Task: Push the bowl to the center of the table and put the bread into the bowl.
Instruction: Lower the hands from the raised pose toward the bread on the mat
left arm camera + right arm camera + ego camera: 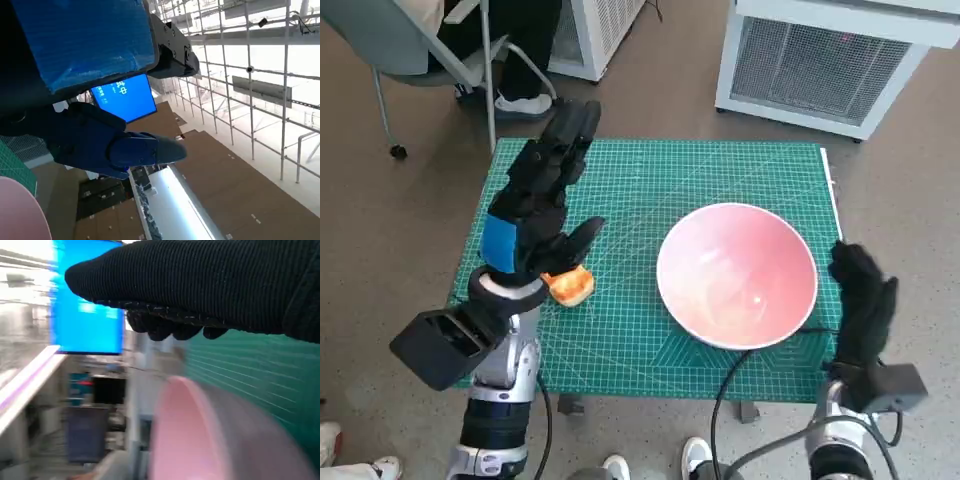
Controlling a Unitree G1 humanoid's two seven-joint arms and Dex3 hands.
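I work from the bench (pixel 650 190), a small table under a green gridded cutting mat, down to the bread. The wide pale-pink bowl (pixel 737 274) sits right of the mat's middle, its far rim near the right edge, so I judge the push is not finished. My gloved right hand (pixel 860 300) stands upright just beside that rim, holding nothing; whether it touches the bowl I cannot tell from the blurred wrist view. I want a flat, low, slow push leftward so the bowl slides rather than tips. My left hand (pixel 542 195), black with blue tape, hovers spread and empty over the small orange-brown piece of bread (pixel 569 286), which lies on the mat's left side, well apart from the bowl.
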